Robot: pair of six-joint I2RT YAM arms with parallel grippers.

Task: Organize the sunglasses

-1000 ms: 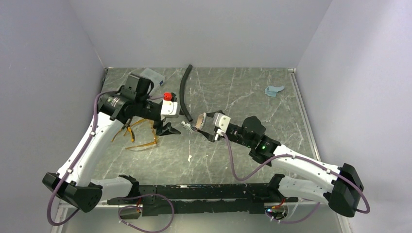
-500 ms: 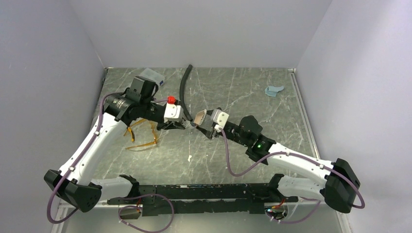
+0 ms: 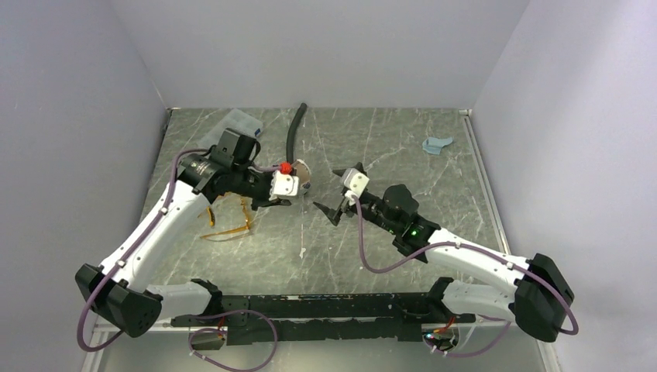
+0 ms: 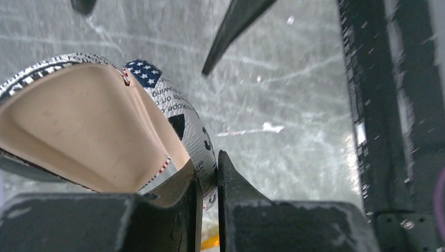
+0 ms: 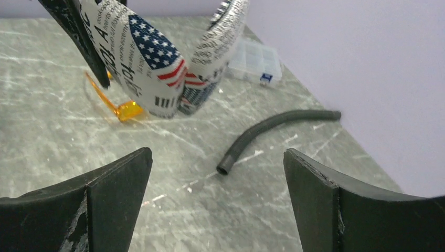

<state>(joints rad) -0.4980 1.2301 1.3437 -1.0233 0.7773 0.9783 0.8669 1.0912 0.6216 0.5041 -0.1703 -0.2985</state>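
The sunglasses (image 3: 226, 222), amber-lensed with thin orange arms, lie on the table below my left arm; an amber lens (image 5: 125, 111) also peeks out under the pouch in the right wrist view. My left gripper (image 3: 297, 187) is shut on the edge of the flag-printed pouch (image 4: 195, 137), held above the table with its tan inside gaping. The pouch (image 5: 157, 68) hangs in front of my right gripper (image 5: 218, 157), which is open and holds nothing, just right of the pouch (image 3: 304, 173).
A black hose (image 3: 294, 143) lies at the back centre, with a clear plastic box (image 3: 244, 122) to its left. A light-blue cloth (image 3: 436, 144) sits at the back right. A small white scrap (image 3: 302, 252) lies near the front.
My left gripper closed on the pouch. My right gripper let go of the pouch, opened wide and drew back slightly.
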